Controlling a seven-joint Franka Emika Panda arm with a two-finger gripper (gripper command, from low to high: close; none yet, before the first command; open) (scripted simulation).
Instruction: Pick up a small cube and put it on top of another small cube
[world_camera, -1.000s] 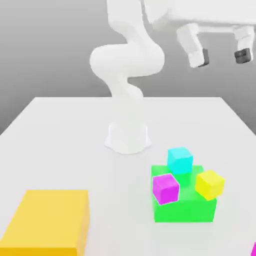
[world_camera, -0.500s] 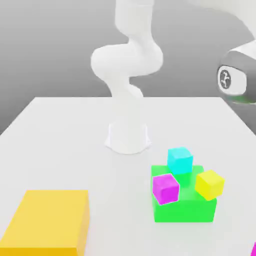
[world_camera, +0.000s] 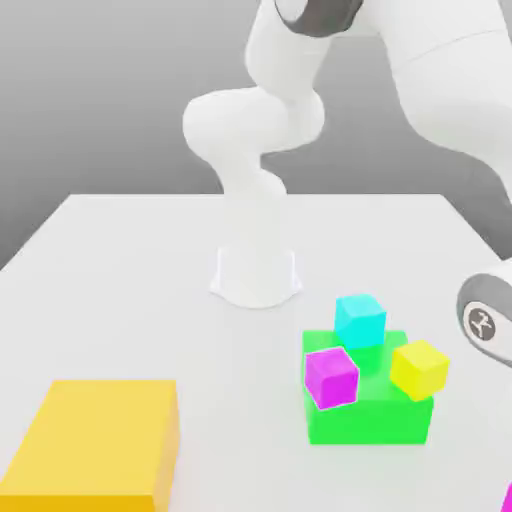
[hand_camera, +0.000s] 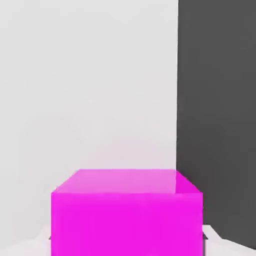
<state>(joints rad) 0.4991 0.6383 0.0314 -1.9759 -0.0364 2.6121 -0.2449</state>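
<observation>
Swings arm (world_camera: 450, 80) lower toward three o'clock in the exterior view than a second ago. Now has gripper (hand_camera: 127, 238) clamped on magenta block (hand_camera: 127, 220), likely same as block edge (world_camera: 508, 500) near half past four. Probably ready to lift; target cube unclear.

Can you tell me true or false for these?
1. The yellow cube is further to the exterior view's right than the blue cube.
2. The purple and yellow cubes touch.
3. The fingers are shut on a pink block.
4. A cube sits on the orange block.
1. The yellow cube is further to the exterior view's right than the blue cube. True.
2. The purple cube and yellow cube touch. False: there's a gap between them.
3. The fingers are shut on a pink block. True.
4. A cube sits on the orange block. False: its top is bare.
</observation>
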